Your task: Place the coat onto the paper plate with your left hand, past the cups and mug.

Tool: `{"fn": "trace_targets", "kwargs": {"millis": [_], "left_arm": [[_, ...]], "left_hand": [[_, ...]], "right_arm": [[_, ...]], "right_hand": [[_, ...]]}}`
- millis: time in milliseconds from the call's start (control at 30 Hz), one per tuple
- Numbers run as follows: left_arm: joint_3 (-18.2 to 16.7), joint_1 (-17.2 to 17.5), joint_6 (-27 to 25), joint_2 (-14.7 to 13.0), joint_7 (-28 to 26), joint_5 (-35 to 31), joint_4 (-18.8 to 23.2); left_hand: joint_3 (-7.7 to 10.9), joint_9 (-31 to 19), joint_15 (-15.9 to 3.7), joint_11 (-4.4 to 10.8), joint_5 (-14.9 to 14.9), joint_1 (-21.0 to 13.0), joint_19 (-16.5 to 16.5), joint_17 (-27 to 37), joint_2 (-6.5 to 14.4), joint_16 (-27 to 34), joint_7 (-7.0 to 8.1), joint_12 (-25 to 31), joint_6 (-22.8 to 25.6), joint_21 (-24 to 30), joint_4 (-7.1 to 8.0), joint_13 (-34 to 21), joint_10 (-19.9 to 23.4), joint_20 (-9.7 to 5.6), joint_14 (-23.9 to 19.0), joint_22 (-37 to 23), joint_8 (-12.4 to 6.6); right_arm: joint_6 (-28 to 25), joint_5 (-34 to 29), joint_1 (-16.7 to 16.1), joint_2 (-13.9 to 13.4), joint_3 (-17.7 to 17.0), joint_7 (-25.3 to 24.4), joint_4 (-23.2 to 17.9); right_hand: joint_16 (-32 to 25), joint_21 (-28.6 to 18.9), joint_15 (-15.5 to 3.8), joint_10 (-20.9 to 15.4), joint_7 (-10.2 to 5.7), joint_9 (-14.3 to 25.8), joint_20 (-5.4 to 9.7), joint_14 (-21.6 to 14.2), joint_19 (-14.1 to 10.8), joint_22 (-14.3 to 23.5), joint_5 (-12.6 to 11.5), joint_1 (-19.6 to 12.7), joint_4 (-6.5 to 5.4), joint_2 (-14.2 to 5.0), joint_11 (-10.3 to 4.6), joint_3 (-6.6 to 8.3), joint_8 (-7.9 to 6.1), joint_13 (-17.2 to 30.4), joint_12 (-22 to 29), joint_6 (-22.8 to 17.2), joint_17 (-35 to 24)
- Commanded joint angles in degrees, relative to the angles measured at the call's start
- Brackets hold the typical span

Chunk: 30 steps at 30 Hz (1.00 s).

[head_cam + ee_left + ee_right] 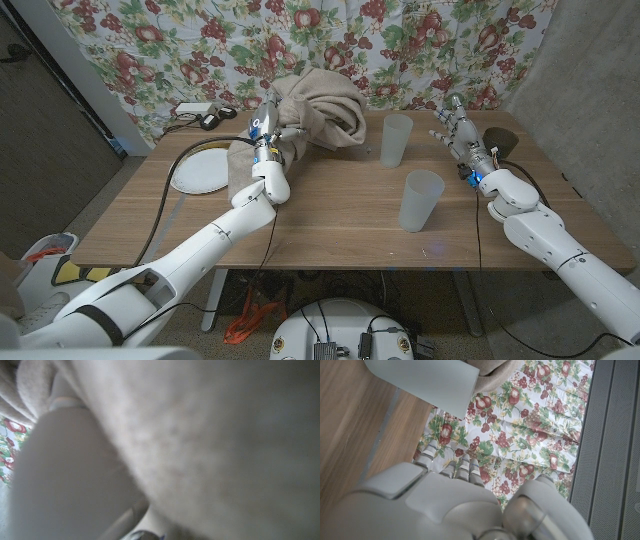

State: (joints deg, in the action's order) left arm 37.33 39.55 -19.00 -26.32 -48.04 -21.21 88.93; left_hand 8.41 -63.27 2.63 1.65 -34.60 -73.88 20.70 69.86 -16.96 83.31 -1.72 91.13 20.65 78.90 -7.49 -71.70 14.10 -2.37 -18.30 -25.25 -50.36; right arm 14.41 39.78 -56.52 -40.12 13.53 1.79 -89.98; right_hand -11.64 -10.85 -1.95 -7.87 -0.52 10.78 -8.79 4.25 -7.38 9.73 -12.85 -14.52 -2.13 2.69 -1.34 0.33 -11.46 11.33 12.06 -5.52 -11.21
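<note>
A bulky beige coat (318, 108) is bunched at the table's far middle, and one fold hangs down to the table beside the white paper plate (198, 172). My left hand (270, 124) grips the coat's left side from below, its fingers buried in the fabric. Blurred beige coat cloth (210, 435) lies right against the left wrist camera. Two frosted cups stand to the right of the coat, one (396, 139) further back and one (421, 200) nearer. My right hand (459, 133) is raised at the far right with fingers apart, holding nothing. The right hand (445, 502) faces a cup (422, 379).
A floral curtain (420, 40) hangs behind the table. A white power strip (196, 109) and a black object (214, 119) lie at the far left corner, with a black cable (170, 185) running past the plate. Bare wood shows at the table's front middle.
</note>
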Motion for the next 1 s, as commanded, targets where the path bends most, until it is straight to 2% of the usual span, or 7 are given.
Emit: {"fn": "trace_targets", "kwargs": {"millis": [33, 233, 533, 1000], "left_arm": [[-1.8, 2.4, -3.7, -1.8, -0.2, -2.2, 5.7], [-3.0, 3.8, -5.8, -2.1, -0.2, -2.8, 8.5], [-4.0, 4.5, -7.7, -2.1, -1.1, -4.0, 9.9], [-6.3, 6.6, -11.6, -4.3, -0.9, -5.6, 13.8]], "left_hand": [[14.74, -0.1, -5.96, 4.89, -0.4, -20.9, -0.4, 0.3, 20.2, 0.6, 4.72, 0.1, 4.9, 0.4, -2.14, -0.1, 4.5, -0.85, -4.4, 0.3, -28.50], [14.89, 0.6, -6.18, 5.01, -0.4, -20.9, -0.7, 0.2, 20.3, 0.8, 4.63, 0.1, 5.1, 0.8, -2.17, -0.1, 4.5, -0.69, -4.0, 0.8, -28.38], [15.01, 0.7, -6.21, 4.97, -0.3, -20.8, -0.9, 0.2, 20.3, 0.9, 4.69, 0.1, 5.2, 1.2, -2.20, -0.1, 4.4, -0.60, -3.9, 1.3, -28.60], [15.40, 0.9, -6.17, 5.06, -0.3, -20.9, -1.2, 0.0, 20.0, 1.0, 4.65, 0.1, 5.2, 2.0, -2.29, -0.1, 4.7, -0.45, -4.0, 2.4, -29.03]], "right_arm": [[0.7, 0.0, 0.5, 0.3, 0.1, 0.6, 1.0], [1.2, 0.2, 0.5, 0.6, 0.1, 0.9, 1.6], [1.5, 0.2, 1.5, 0.8, 0.5, 2.0, 2.5], [2.3, -0.1, 2.4, 1.7, 1.3, 2.5, 3.9]], "right_hand": [[-0.2, 0.0, -1.14, -0.5, -0.22, 0.2, 0.30, -0.2, 0.0, 0.1, 0.2, 0.0, 0.05, -0.35, -0.14, -0.26, 0.00, 0.1, -0.1, 0.1, 0.1], [-0.1, -0.1, -1.25, -0.5, -0.17, 0.2, 0.37, -0.1, -0.1, 0.1, 0.2, 0.0, 0.05, -0.38, -0.11, -0.29, 0.00, 0.2, -0.1, 0.1, 0.1], [-0.1, -0.1, -1.12, -0.4, -0.13, 0.2, 0.32, -0.1, -0.3, 0.1, 0.2, 0.0, 0.08, -0.41, -0.10, -0.31, 0.03, 0.2, -0.2, 0.1, 0.1], [-0.1, -0.1, -1.14, -0.4, -0.14, 0.2, 0.31, -0.1, -0.4, 0.1, 0.2, 0.0, 0.10, -0.42, -0.12, -0.38, 0.01, 0.2, -0.2, 0.1, 0.1]]}}
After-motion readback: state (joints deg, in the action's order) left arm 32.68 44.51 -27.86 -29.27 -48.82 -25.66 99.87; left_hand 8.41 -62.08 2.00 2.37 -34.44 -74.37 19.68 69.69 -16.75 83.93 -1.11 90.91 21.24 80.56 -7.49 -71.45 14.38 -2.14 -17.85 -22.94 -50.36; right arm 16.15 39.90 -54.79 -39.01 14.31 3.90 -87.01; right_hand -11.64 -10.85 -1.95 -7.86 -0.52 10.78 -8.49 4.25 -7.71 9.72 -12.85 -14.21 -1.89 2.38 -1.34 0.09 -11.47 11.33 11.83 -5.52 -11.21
